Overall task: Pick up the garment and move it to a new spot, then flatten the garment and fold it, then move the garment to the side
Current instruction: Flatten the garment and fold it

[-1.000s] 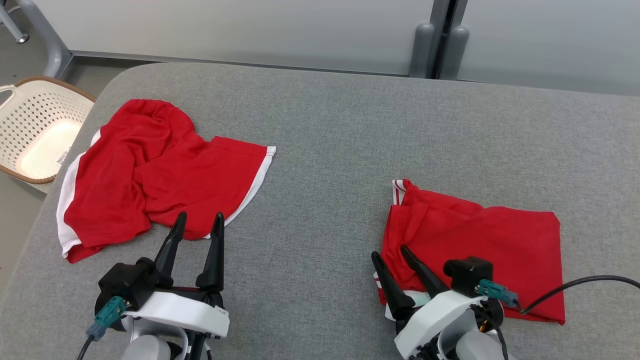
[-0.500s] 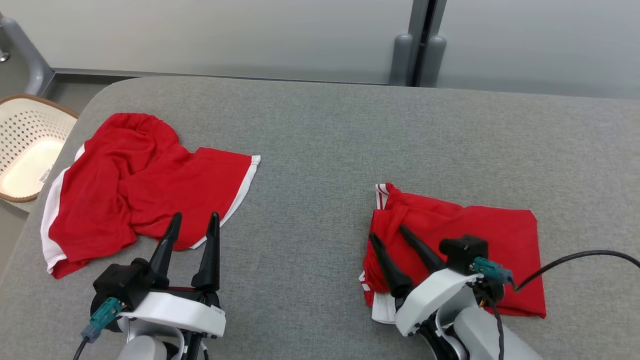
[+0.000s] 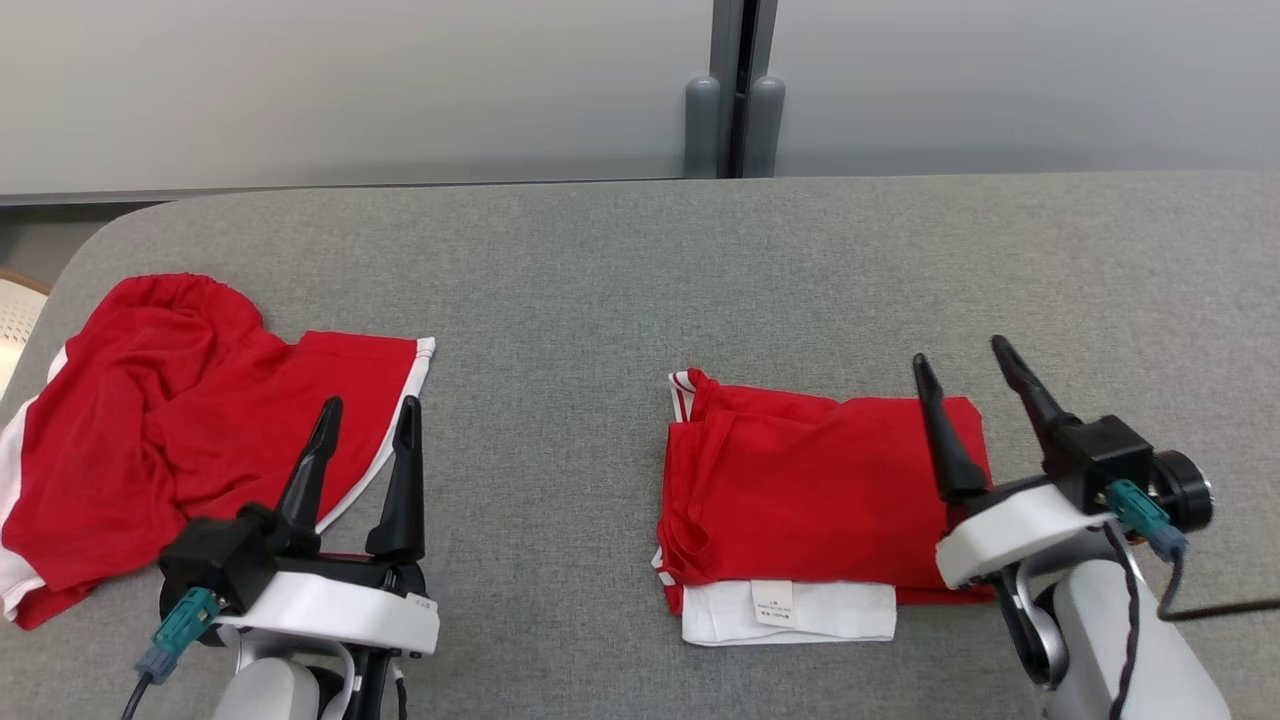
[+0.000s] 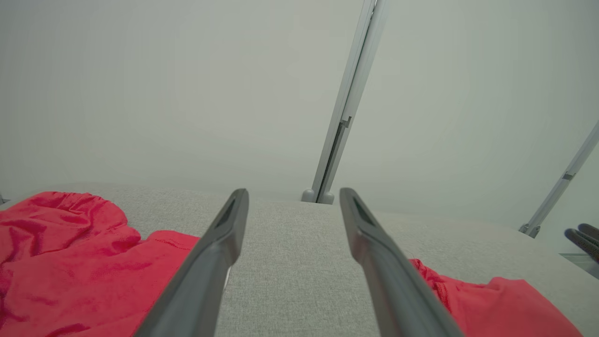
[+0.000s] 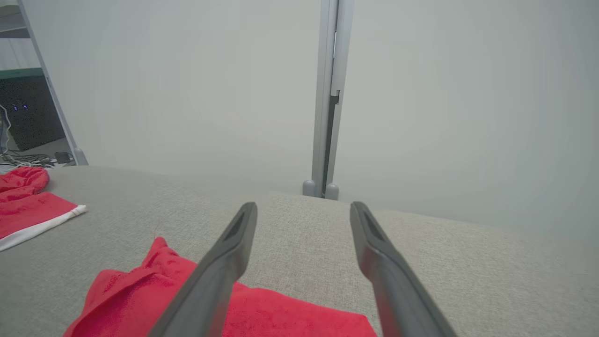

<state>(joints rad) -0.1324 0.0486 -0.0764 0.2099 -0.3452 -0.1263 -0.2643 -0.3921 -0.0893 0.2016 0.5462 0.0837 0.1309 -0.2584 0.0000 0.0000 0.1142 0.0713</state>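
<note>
A red garment [image 3: 790, 490] lies folded into a rough rectangle at the middle right of the grey table [image 3: 600, 280], a white layer with a label showing along its near edge. My right gripper [image 3: 958, 351] stands open over the garment's right edge with nothing between its fingers; the right wrist view has that gripper [image 5: 303, 204] above the red cloth [image 5: 140, 299]. A second red garment with white trim [image 3: 150, 420] lies crumpled at the left. My left gripper [image 3: 369, 404] is open and empty at this garment's near right edge; from its wrist camera the gripper [image 4: 294, 192] stands over bare table.
A pale basket's rim [image 3: 15, 310] peeks in at the far left, beyond the table's rounded corner. Grey wall panels with a double post [image 3: 733, 130] stand behind the table. Bare grey surface lies between the two garments and behind them.
The head camera has swung right, shifting the whole picture left. My right gripper has come off the folded garment's near left corner and now stands at its right edge. The left arm holds its pose.
</note>
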